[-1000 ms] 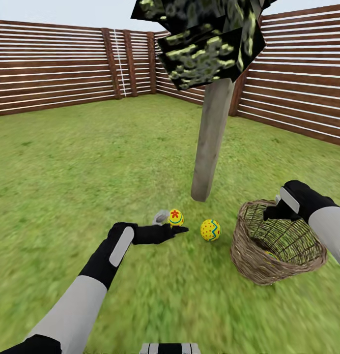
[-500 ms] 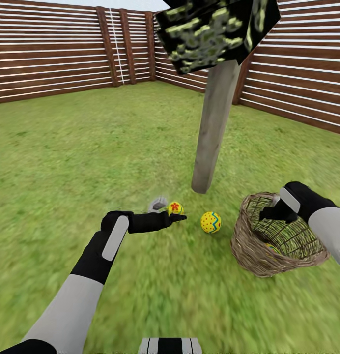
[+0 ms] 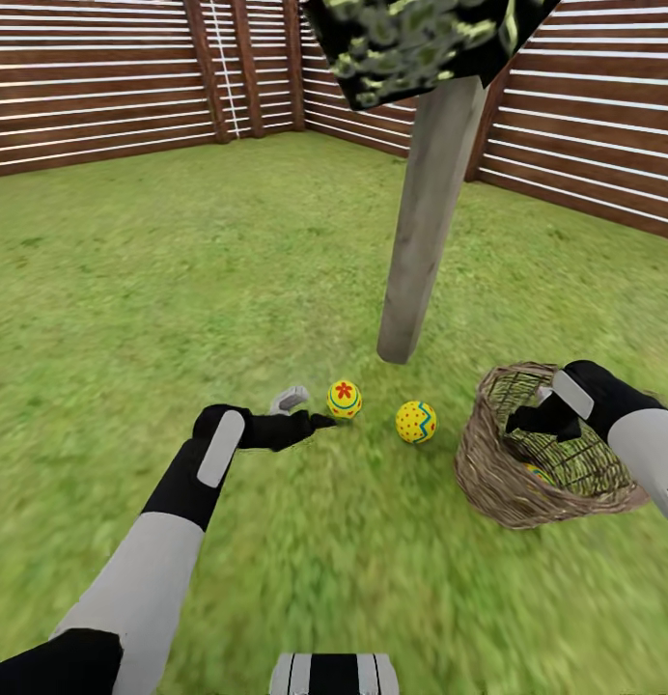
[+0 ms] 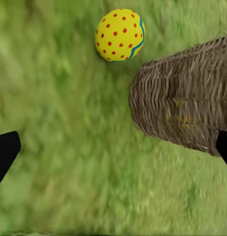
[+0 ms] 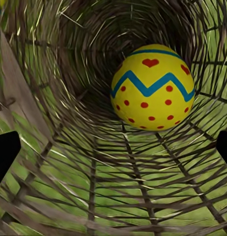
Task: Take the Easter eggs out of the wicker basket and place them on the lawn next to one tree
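Observation:
Two yellow Easter eggs lie on the lawn (image 3: 160, 290) near the foot of the tree (image 3: 426, 222): one with a red star (image 3: 345, 398) and a dotted one (image 3: 415, 422), which also appears in the left wrist view (image 4: 120, 34). My left gripper (image 3: 308, 411) is open and empty, just short of the starred egg. The wicker basket (image 3: 488, 473) stands tilted to the right of the eggs. Over its rim, my right gripper (image 3: 524, 421) is open. The right wrist view looks into the basket (image 5: 69, 162) at a third egg (image 5: 153, 87) lying ahead of the open fingertips (image 5: 5, 152).
A brown slat fence (image 3: 102, 97) rings the lawn at the back and right. Dark blocky leaves (image 3: 421, 39) hang low over the trunk. Open grass stretches to the left and in front of me. The basket's side (image 4: 187, 103) lies beyond the left fingertips.
My left gripper has drawn back a little from the starred egg; the egg still rests on the grass. The head view has tilted downward. The right arm holds its place over the basket.

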Tool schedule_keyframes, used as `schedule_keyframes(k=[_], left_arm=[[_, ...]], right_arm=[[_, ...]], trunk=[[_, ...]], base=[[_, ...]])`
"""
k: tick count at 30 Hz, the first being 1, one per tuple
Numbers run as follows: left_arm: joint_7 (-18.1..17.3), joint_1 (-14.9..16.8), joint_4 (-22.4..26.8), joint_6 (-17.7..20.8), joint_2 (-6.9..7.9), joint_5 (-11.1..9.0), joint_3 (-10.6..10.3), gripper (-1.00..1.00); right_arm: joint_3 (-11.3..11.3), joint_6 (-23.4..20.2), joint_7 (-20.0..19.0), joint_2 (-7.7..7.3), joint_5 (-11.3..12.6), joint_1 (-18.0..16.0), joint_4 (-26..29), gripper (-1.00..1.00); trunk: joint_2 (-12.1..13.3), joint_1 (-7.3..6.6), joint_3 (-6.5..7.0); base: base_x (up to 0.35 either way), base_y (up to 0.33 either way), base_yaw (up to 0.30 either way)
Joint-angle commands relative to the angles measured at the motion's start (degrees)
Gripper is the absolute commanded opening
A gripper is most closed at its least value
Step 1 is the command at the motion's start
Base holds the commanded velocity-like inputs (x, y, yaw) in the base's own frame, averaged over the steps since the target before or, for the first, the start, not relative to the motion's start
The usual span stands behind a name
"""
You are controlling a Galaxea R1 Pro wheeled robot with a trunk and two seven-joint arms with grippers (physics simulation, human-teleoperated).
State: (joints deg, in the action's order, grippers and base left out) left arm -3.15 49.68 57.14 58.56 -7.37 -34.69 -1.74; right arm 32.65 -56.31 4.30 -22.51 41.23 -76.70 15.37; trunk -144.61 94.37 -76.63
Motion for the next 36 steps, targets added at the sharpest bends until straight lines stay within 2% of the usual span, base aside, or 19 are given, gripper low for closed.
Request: schedule_keyframes(k=[1,2,4,5,7,11,14,16,21,24,27,32,36], left_arm=[[0.70,1.16,-1.62,0.18,-0.06,-0.36,0.31,1.00],[2.23,3.43,-4.67,0.17,-0.12,-1.81,0.67,1.00],[3.39,5.72,-7.27,0.16,-0.26,-3.54,0.88,1.00],[4.41,7.86,-9.17,0.16,-0.41,-5.20,1.02,1.00],[5.78,10.83,-10.83,0.15,-0.79,-7.12,1.11,1.00],[6.83,14.77,-11.83,0.15,-1.63,-9.12,1.18,1.00],[7.09,17.40,-10.57,0.15,-2.46,-10.65,0.99,1.00],[7.09,17.96,-9.14,0.18,-2.63,-11.11,0.69,1.00],[6.66,18.75,-3.70,0.23,-2.63,-13.53,-2.35,1.00],[6.37,18.89,-2.00,0.18,-2.63,-17.11,-3.86,1.00],[6.29,18.93,-1.50,0.16,-2.63,-18.95,-4.37,1.00],[6.20,18.95,-1.23,0.15,-2.63,-20.05,-4.73,1.00],[5.93,18.96,-1.46,0.12,-2.48,-20.43,-4.65,1.00]], right_arm=[[0.31,-0.18,0.45,-0.06,0.63,0.00,0.09,1.00],[0.31,-0.14,0.44,-0.10,0.65,-0.01,0.00,1.00],[0.33,-0.05,0.43,-0.12,0.66,-0.02,-0.06,1.00],[0.35,0.05,0.44,-0.14,0.66,-0.02,-0.10,1.00],[0.36,0.14,0.44,-0.17,0.64,0.01,-0.17,1.00],[0.37,0.20,0.45,-0.23,0.61,0.00,-0.23,1.00],[0.38,0.24,0.45,-0.25,0.61,0.03,-0.33,1.00],[0.39,0.30,0.45,-0.25,0.60,0.04,-0.66,1.00],[0.40,3.11,0.45,-0.19,0.60,0.06,-2.65,1.00],[0.43,5.00,0.42,-0.18,0.60,0.06,-3.57,1.00],[0.41,5.56,0.40,-0.19,0.60,0.06,-3.84,1.00],[0.43,5.92,0.43,-0.24,0.54,0.06,-4.06,1.00],[0.47,6.04,0.44,-0.25,0.52,0.06,-4.14,1.00]], trunk=[[-0.04,0.01,-0.27],[-0.05,0.04,-0.49],[-0.08,0.09,-0.94],[-0.09,0.11,-1.16],[-0.12,0.17,-1.60],[-0.17,0.27,-2.49],[-0.21,0.35,-3.15],[-0.24,0.40,-3.60],[-0.30,0.53,-4.70],[-0.34,0.60,-5.37],[-0.38,0.68,-6.03],[-0.45,0.81,-7.14],[-0.45,0.81,-7.14]], base=[[0.000,0.000,0.000],[0.000,0.000,0.000],[0.000,0.000,0.000],[0.000,0.000,0.000],[0.000,0.000,0.000],[0.000,0.000,0.000],[0.000,0.000,0.000],[0.000,0.000,0.000],[0.000,0.000,0.000],[0.000,0.000,0.000],[0.000,0.000,0.000],[0.000,0.000,0.000],[0.000,0.000,0.000]])
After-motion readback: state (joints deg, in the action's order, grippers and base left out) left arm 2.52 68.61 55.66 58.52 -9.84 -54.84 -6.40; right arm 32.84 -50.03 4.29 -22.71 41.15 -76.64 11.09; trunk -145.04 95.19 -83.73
